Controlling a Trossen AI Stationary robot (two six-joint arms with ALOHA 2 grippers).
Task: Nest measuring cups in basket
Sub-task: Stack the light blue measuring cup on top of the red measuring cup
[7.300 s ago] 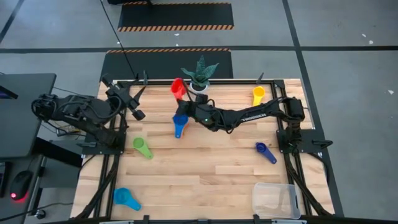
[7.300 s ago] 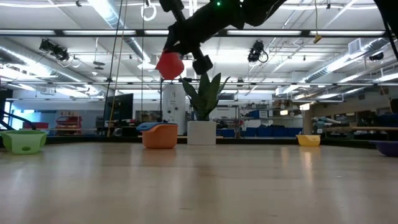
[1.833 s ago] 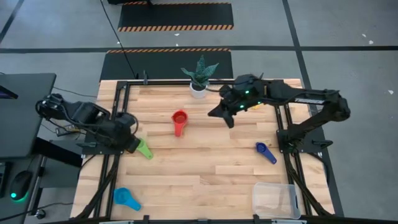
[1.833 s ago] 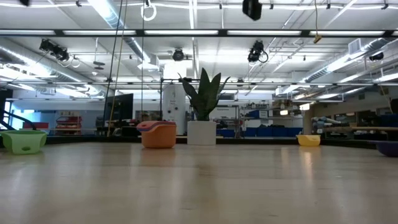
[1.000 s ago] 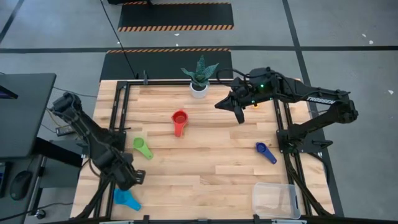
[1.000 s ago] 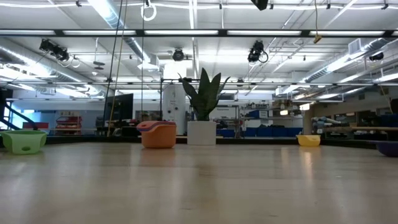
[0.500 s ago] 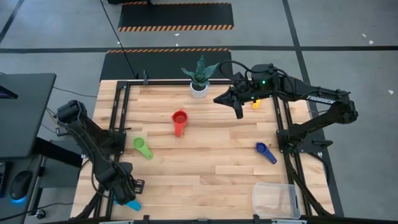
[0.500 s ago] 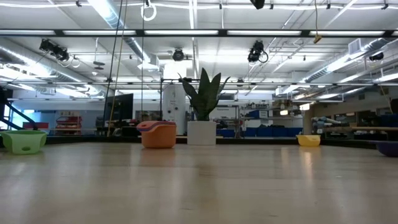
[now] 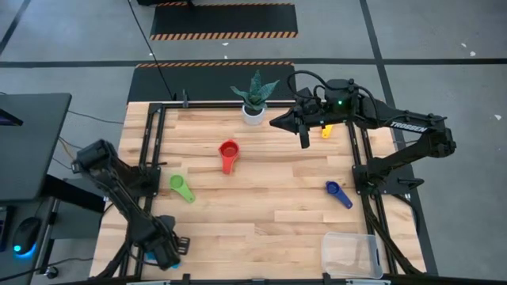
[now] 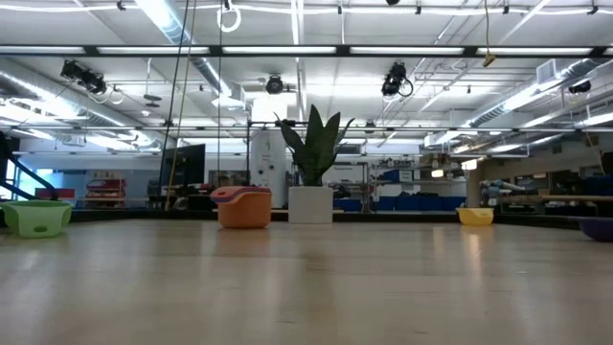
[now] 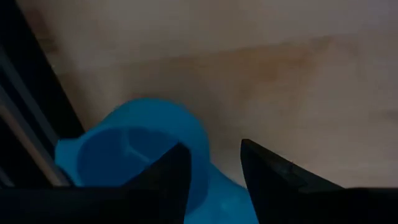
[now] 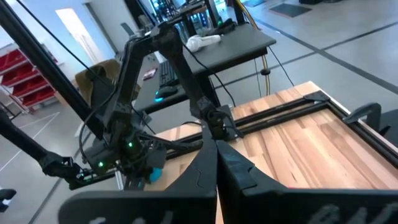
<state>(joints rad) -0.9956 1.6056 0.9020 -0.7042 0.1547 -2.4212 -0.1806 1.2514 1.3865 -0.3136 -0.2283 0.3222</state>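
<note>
Left gripper down at the table's 7 o'clock corner, directly over the light blue cup. Fingers parted, one on each side of the cup's handle end, not yet closed on it. From the left wrist camera the cup is a round, open-topped scoop in bright sky-blue plastic, mouth up, a moulded mark showing on its inner floor; it sits on the wood just beside the dark frame rail. From above only a sliver of blue shows under the gripper.

Right gripper raised over the table's 1 o'clock area, fingers pressed together, holding nothing. It hangs near the yellow cup, which shows as a small yellow spot partly hidden by the arm.

Other cups:
- red cup, just 12 o'clock of table centre, handle pointing toward 6 o'clock; in the low view it sits inside an orange cup, red rim above orange wall.
- green cup, at 9 o'clock, handle toward 5 o'clock.
- navy cup, at 3 o'clock, handle toward 5 o'clock.

Basket: clear rectangular bin with rounded corners at the 5 o'clock corner, no cup in it.

Potted plant in a white pot at the 12 o'clock edge.
</note>
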